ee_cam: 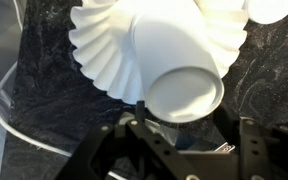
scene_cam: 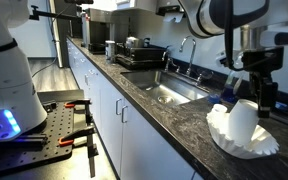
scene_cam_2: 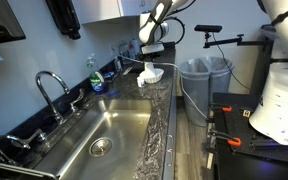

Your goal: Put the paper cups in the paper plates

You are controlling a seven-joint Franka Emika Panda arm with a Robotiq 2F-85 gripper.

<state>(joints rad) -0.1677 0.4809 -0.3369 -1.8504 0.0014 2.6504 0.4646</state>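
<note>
A white paper cup (ee_cam: 174, 70) lies tilted on a fluted white paper plate (ee_cam: 94, 50), its round base facing the wrist camera. In both exterior views the cup (scene_cam: 242, 118) (scene_cam_2: 151, 72) rests on the plate (scene_cam: 246, 143) at the counter's end. My gripper (ee_cam: 179, 150) hangs just above and beside the cup (scene_cam: 261, 95) (scene_cam_2: 149, 52). Its fingers are spread wider than the cup's base and do not touch it. A second white piece shows at the top right corner of the wrist view (ee_cam: 274, 8); I cannot tell what it is.
The dark stone counter (scene_cam: 174, 120) runs beside a steel sink (scene_cam_2: 104, 140) with a faucet (scene_cam_2: 52, 85). A soap bottle (scene_cam_2: 96, 78) stands behind the sink. Bins (scene_cam_2: 204, 75) stand beside the counter's front edge. Pots and appliances (scene_cam: 134, 48) sit at the far end.
</note>
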